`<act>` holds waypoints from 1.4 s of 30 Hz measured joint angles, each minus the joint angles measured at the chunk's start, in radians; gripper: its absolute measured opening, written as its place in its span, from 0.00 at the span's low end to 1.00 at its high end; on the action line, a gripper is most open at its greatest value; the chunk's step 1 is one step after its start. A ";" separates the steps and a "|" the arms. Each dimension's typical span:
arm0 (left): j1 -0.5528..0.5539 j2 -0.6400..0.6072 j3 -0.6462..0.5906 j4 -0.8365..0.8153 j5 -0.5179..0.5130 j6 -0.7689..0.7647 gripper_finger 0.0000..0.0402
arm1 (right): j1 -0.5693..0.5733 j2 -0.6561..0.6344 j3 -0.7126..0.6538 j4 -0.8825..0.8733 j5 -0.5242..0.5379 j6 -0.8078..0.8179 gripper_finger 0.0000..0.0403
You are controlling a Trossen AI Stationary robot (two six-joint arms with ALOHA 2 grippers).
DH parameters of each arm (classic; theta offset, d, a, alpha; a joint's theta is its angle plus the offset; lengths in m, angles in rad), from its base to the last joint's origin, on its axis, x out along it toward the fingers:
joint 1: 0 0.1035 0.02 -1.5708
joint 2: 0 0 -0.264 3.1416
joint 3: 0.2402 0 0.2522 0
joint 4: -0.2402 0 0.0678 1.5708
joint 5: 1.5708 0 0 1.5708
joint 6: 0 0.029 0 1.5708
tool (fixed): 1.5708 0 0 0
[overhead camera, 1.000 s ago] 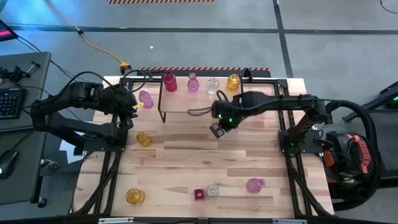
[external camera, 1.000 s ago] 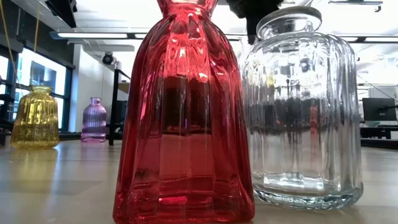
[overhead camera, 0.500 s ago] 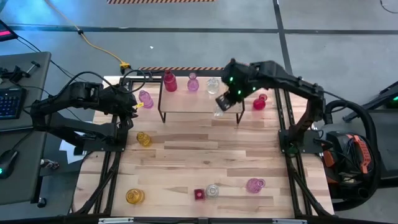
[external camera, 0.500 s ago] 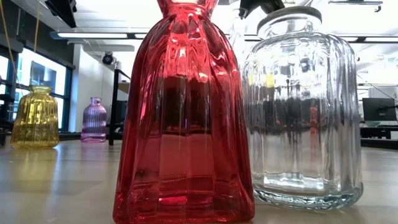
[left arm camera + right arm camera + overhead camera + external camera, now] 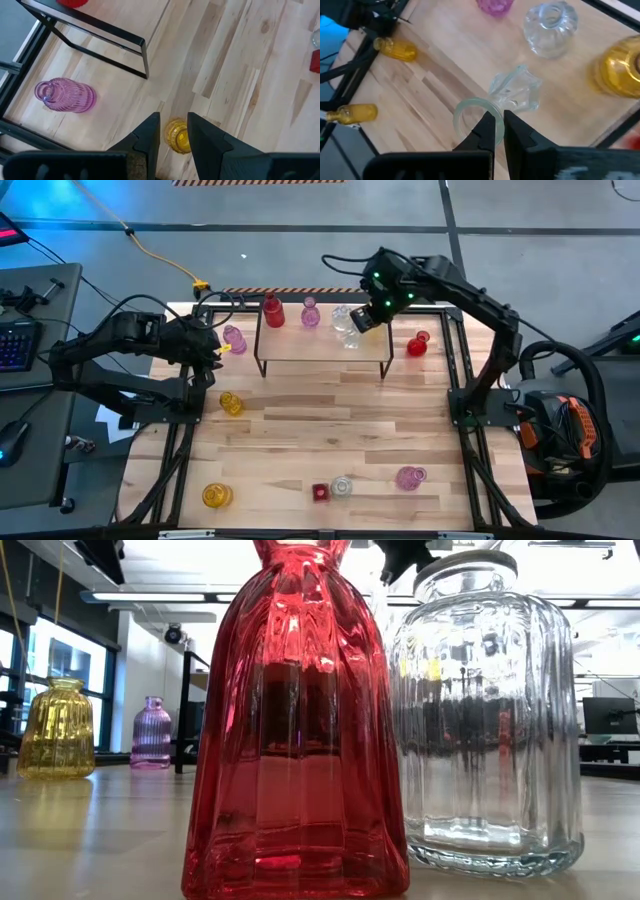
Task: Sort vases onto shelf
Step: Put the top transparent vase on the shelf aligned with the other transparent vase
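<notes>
Looking straight down, you see the shelf [image 5: 322,340], a light wood plank on thin black legs, standing at the 12 o'clock edge of the worktop [image 5: 330,430]. On its plank stand a red vase [image 5: 272,311], a pink vase [image 5: 310,314] and a rounded clear vase [image 5: 341,316].

The right end effector [image 5: 358,323] hangs over the 3 o'clock end of the shelf. In the right wrist view its two dark fingers [image 5: 487,131] are nearly together, clamped on the round rim of a clear fluted vase [image 5: 512,95]. That vase is translucent, with a flared mouth and a ribbed, pleated body, and it extends away from the fingertips above the plank. Beyond it in that view sit the rounded clear vase, the pink vase and a yellow vase [image 5: 621,67].

A small red vase [image 5: 417,343] stands on the worktop just off the shelf's 3 o'clock end. A purple ribbed vase [image 5: 234,337] stands at the shelf's 9 o'clock side, with a yellow vase toward 7 o'clock from it.

The left end effector [image 5: 215,348] waits beside the purple ribbed vase, its fingers [image 5: 150,135] apart and empty.

Near the 6 o'clock edge stand another yellow vase, a red one, a clear one and a pink one.
</notes>
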 joint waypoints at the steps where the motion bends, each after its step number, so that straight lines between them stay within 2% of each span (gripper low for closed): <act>1: 0.000 0.000 0.000 0.002 0.000 0.000 0.22 | -0.003 0.005 0.000 0.010 -0.011 -0.002 0.00; 7: 0.000 0.000 0.000 0.022 0.000 0.002 0.22 | -0.019 0.039 0.000 0.024 -0.061 -0.017 0.00; 42: 0.000 0.000 0.000 0.025 -0.022 0.000 0.22 | -0.072 0.125 -0.001 0.082 -0.056 -0.100 0.00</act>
